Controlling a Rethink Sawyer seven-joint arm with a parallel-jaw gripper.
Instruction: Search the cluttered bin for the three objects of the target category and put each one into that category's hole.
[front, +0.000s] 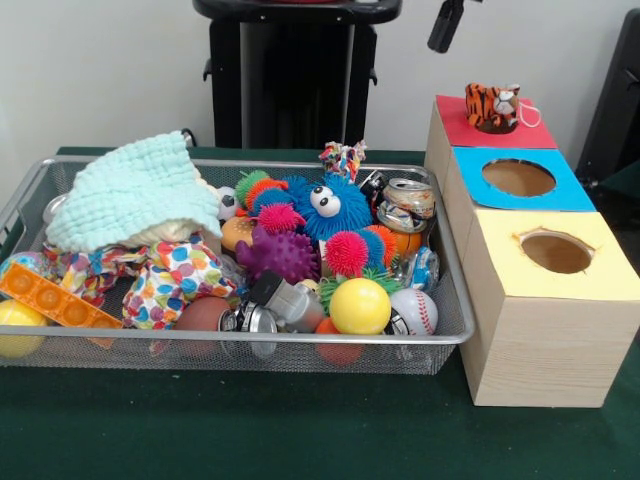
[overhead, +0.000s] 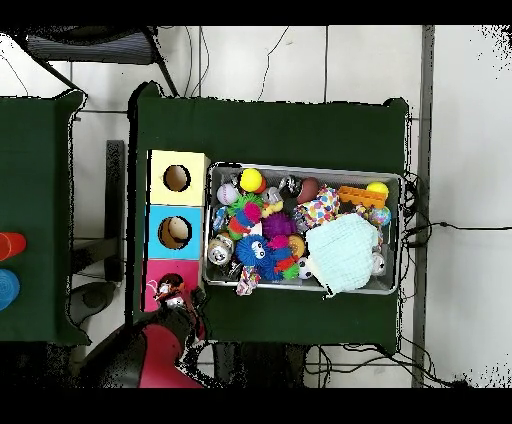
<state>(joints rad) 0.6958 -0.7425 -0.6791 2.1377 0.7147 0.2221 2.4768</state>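
Note:
The silver wire-mesh bin (front: 300, 338) stands on the green cloth, packed with toys; it also shows in the overhead view (overhead: 300, 168). An orange tiger-striped soft toy (front: 492, 106) sits on the round hole of the red panel (front: 460, 132) at the far end of the wooden box, partly sunk into it. My gripper (front: 446, 25) hangs as a dark tip above and to the left of the tiger toy, apart from it. In the overhead view the gripper (overhead: 188, 312) is by the red panel (overhead: 158, 276). A cream soft thing (front: 172, 232) peeks from under the mint cloth.
The blue-panelled hole (front: 518, 178) and the yellow-panelled hole (front: 556, 252) lie nearer the camera on the same box. The bin holds a mint cloth (front: 135, 190), a blue furry toy (front: 325, 205), spiky balls (front: 280, 255), a crushed can (front: 405, 203) and a yellow ball (front: 360, 306).

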